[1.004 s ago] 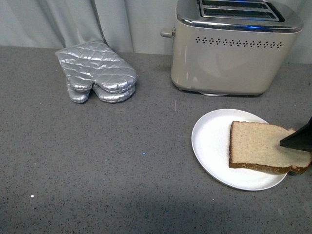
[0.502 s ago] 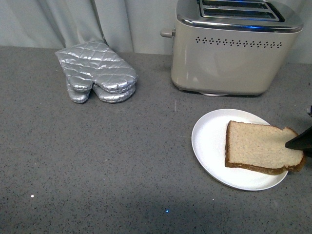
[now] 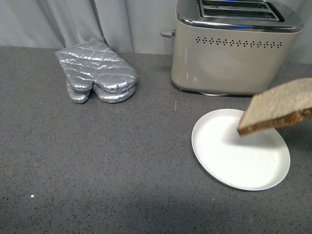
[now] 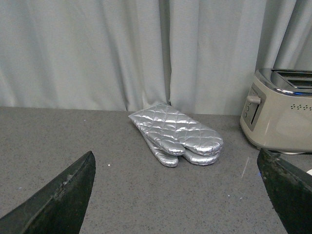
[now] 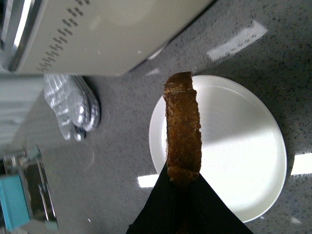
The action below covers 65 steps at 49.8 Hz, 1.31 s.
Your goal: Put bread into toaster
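The bread [image 3: 280, 107] hangs in the air above the white plate [image 3: 229, 158], tilted, its far end out of frame at the right. In the right wrist view I see its brown crust edge-on [image 5: 183, 129], pinched between the black fingers of my right gripper [image 5: 183, 183], which is shut on it. The right gripper itself is outside the front view. The beige toaster [image 3: 229, 53] with chrome top and two slots stands behind the plate; it also shows in the right wrist view [image 5: 97, 34]. My left gripper [image 4: 180, 195] is open and empty, low over the counter.
A silver quilted oven mitt [image 3: 97, 73] lies at the back left, also in the left wrist view [image 4: 178, 134]. A grey curtain [image 3: 73, 22] hangs behind the counter. The plate [image 5: 243, 161] is bare.
The bread has been lifted off the plate and now hangs tilted above it. The plate is left bare. The black fingertip at the right edge has left the front view.
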Each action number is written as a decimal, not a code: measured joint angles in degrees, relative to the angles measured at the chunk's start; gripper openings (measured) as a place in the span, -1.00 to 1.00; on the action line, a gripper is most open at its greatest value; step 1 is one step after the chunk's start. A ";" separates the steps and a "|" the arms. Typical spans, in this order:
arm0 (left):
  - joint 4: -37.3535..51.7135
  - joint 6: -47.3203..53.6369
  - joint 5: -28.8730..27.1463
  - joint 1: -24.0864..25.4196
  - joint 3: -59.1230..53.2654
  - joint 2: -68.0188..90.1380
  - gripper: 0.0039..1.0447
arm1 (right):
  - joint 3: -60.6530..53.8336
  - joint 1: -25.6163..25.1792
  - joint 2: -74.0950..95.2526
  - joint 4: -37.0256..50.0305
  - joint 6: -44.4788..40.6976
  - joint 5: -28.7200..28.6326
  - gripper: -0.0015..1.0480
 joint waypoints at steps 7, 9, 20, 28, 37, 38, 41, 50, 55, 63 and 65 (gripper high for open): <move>0.00 0.00 0.00 0.00 0.00 0.00 0.88 | -0.26 3.58 -9.94 -2.49 11.91 10.29 -0.98; 0.00 0.00 0.00 0.00 0.00 0.00 0.88 | -0.24 4.57 -12.11 -2.56 14.62 12.68 -0.98; 0.00 0.00 0.00 0.00 0.00 0.00 0.88 | 4.57 10.93 -17.22 -4.74 29.57 24.24 -0.98; 0.00 0.02 0.00 0.00 0.00 0.00 0.88 | 9.51 14.69 -13.92 -1.73 37.27 33.97 -0.98; 0.00 0.00 0.02 0.00 0.00 0.00 0.88 | 15.32 17.75 -8.02 -0.50 41.51 37.66 -0.98; 0.00 0.02 0.02 0.00 0.00 0.00 0.88 | 15.67 17.92 -7.63 -0.50 41.72 37.86 -0.98; 0.00 0.00 0.02 0.00 0.00 0.00 0.88 | 17.20 18.73 -5.73 -0.59 42.88 38.66 -0.98; 0.00 0.02 0.00 0.00 0.00 0.00 0.88 | 21.97 20.92 -0.52 -1.60 46.12 40.33 -0.98; 0.00 0.02 0.00 0.00 0.00 0.00 0.88 | 24.09 21.33 1.81 -1.92 47.08 40.61 -0.98; 0.00 0.02 0.00 0.00 0.00 0.00 0.88 | 25.97 21.38 4.70 -3.26 48.54 41.48 -0.98; 0.00 0.02 0.00 0.00 0.00 0.00 0.88 | 26.08 21.38 5.05 -3.26 48.76 41.57 -0.98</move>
